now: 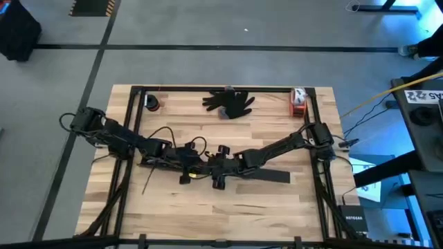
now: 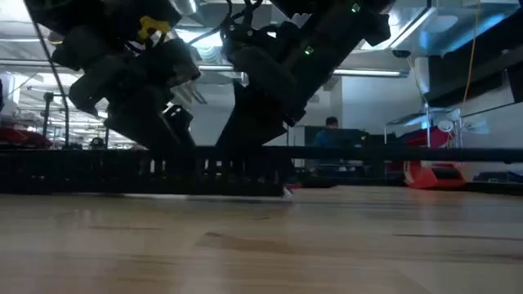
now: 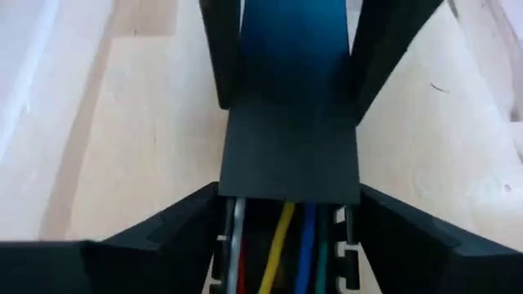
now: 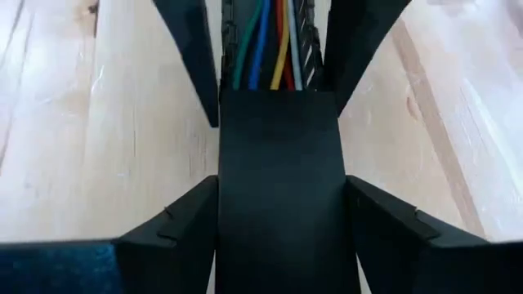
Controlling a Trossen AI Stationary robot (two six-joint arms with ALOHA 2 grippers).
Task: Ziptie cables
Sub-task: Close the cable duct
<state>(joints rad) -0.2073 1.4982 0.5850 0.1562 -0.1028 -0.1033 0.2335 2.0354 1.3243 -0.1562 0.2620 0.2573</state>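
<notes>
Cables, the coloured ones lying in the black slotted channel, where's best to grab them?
Likely the exposed coloured cables just past the flat black cover, from above, fingers straddling the run: there they lie parallel and close together; the rest is hidden under the cover.

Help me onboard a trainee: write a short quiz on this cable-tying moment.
1. True or false: the left gripper and right gripper are both at the black bar near the middle of the table.
2. What lies by the table's far edge? A) a black glove B) a pair of scissors C) a mug
3. Fill in: in the right wrist view, among the cables coming out from under the black bar, the one between blue and red is ____.
Key: 1 true; 2 A; 3 yellow.
</notes>
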